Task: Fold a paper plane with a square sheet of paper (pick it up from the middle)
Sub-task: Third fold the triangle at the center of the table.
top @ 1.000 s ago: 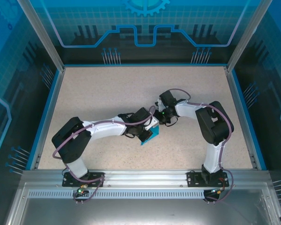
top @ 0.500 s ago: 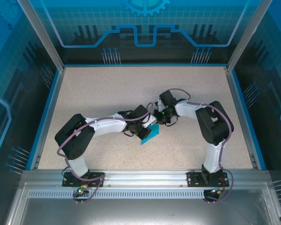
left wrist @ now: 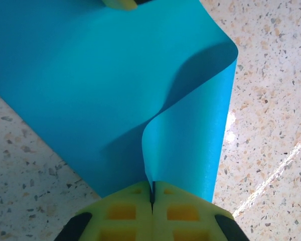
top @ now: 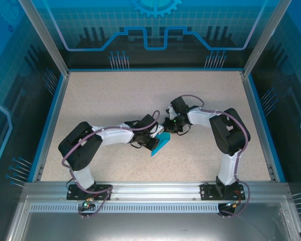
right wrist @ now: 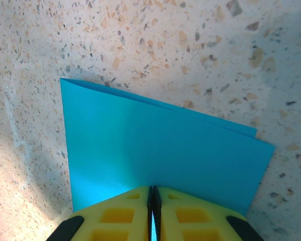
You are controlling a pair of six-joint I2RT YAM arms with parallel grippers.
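Observation:
The square sheet of paper (top: pixel 161 144) is bright cyan-blue and lies folded over at the table's middle, between the two arms. In the left wrist view the paper (left wrist: pixel 90 75) spreads over the table, and one edge curls up into my left gripper (left wrist: pixel 152 191), which is shut on it. In the right wrist view the sheet (right wrist: pixel 140 135) shows as a doubled flap with two stacked edges, and my right gripper (right wrist: pixel 152 193) is slightly open at its near edge. From above, the left gripper (top: pixel 155 141) and right gripper (top: pixel 166 130) meet at the paper from opposite sides.
The speckled beige table (top: pixel 115 95) has a raised blue rim (top: pixel 49 125) along the back and both sides. Metal frame posts (top: pixel 42 35) and blue enclosure panels stand behind and beside it. The arm bases sit on the metal rail (top: pixel 155 190) at the near edge.
The left arm's wrist has shifted slightly left and turned, so more of the blue paper shows beyond it. The right arm has barely moved. The left gripper stays shut and the right one slightly open.

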